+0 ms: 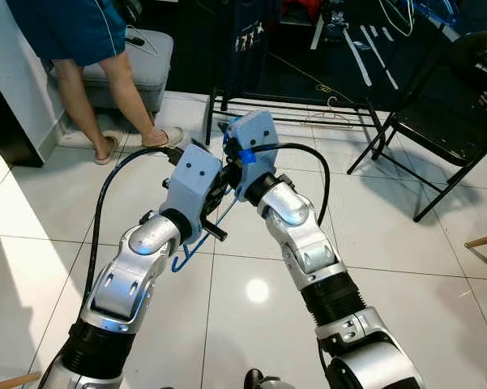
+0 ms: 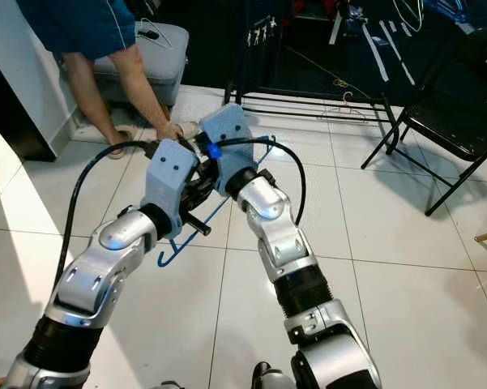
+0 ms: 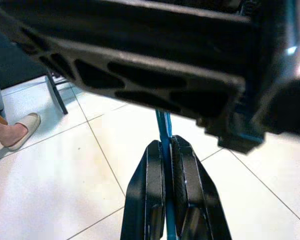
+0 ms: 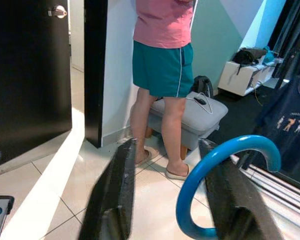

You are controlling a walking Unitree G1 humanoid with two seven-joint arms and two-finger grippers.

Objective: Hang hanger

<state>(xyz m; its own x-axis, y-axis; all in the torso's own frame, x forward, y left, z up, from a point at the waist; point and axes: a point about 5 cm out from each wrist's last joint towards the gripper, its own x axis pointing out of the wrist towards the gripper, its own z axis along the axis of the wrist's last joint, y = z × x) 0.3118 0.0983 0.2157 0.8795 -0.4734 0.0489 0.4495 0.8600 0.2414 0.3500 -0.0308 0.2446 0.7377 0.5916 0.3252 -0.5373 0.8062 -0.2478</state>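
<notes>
the left gripper (image 3: 164,200) is clamped tight on the thin bar of the blue hanger (image 2: 182,243). the right gripper (image 4: 172,195) meets it just ahead, fingers (image 4: 115,200) spread apart, the hanger's hook curling between them (touching or not, i cannot tell). beyond it stands a person (image 4: 162,70) beside a grey stool (image 4: 199,115).

Person (image 4: 162,65) beside grey ottoman (image 4: 197,115)
</notes>
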